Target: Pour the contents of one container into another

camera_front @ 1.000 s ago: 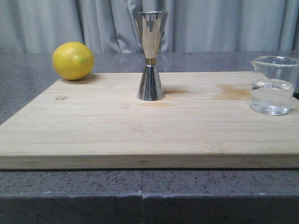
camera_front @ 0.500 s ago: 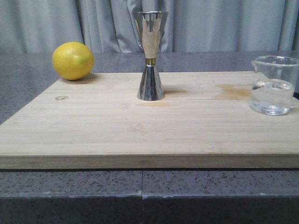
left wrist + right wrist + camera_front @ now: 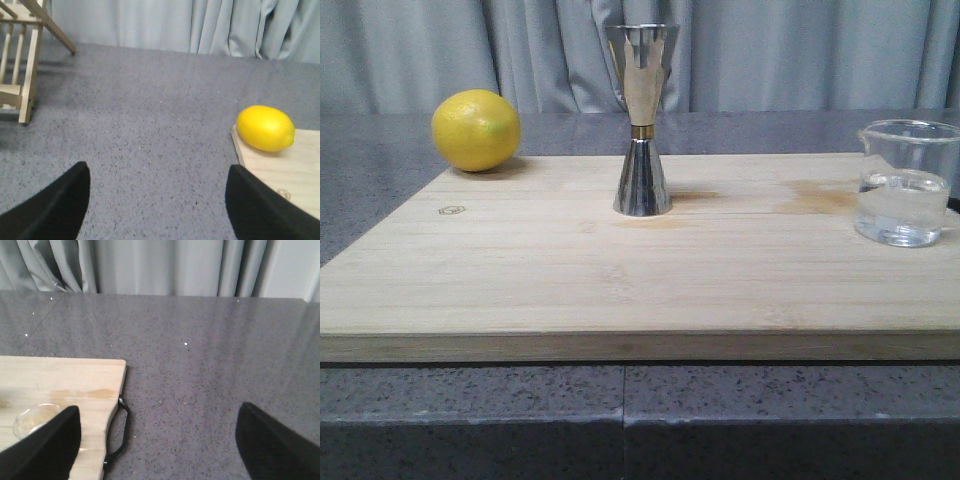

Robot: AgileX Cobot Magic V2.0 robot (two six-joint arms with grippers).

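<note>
A clear glass beaker [image 3: 904,183] with some clear liquid stands at the right end of the wooden board [image 3: 570,270]; its rim [image 3: 33,418] peeks out beside one finger in the right wrist view. The steel hourglass jigger [image 3: 642,120] with a gold waist band stands upright at the board's back middle. Neither gripper appears in the front view. My left gripper [image 3: 157,200] is open over grey countertop, left of the board. My right gripper [image 3: 157,440] is open over the countertop just off the board's right edge, nothing between its fingers.
A yellow lemon [image 3: 476,130] rests at the board's back left corner, also in the left wrist view as the lemon [image 3: 265,128]. A wooden rack [image 3: 22,55] stands far left. A black handle [image 3: 120,432] sits on the board's right edge. Grey curtain behind.
</note>
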